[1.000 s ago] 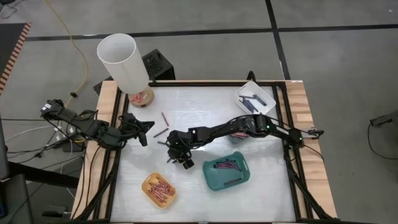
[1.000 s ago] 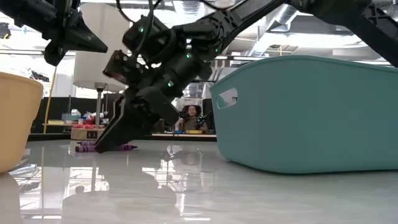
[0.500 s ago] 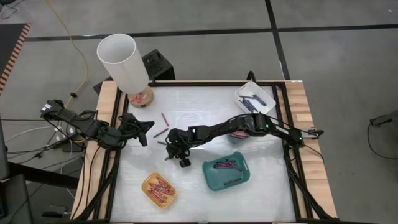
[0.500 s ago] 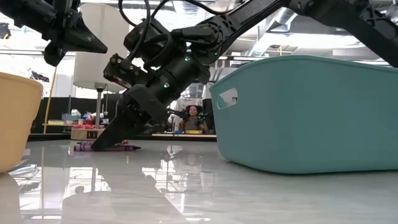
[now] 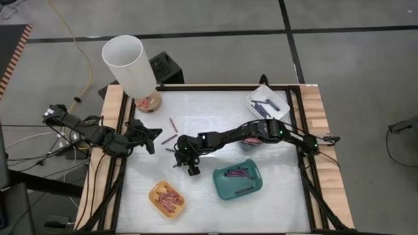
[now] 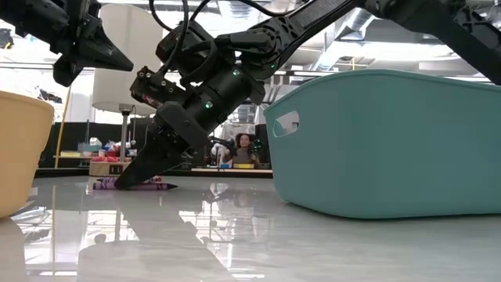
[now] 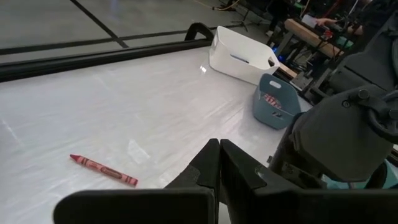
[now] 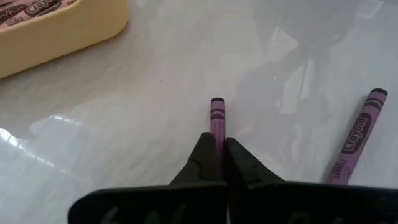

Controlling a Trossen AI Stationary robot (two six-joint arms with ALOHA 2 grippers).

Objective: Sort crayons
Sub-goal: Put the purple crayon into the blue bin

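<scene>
Spreading across the white table (image 5: 209,111) are the teal tray (image 5: 238,181) of purple crayons, the yellow tray (image 5: 167,199) of red ones and the white tray (image 5: 268,102) at the far right corner, with loose crayons lying near the middle. Reaching to the table's centre, the right gripper (image 8: 217,142) has its jaws clenched on a purple crayon (image 8: 216,117) on the surface, a second purple crayon (image 8: 357,138) lying just beside it, while the left gripper (image 7: 219,151) hangs at the left edge, pinched together on nothing, near a red crayon (image 7: 102,170). Judging by this, the pick-up step is in hand, and the next move calls for a clean lift and a carry to the teal tray.
</scene>
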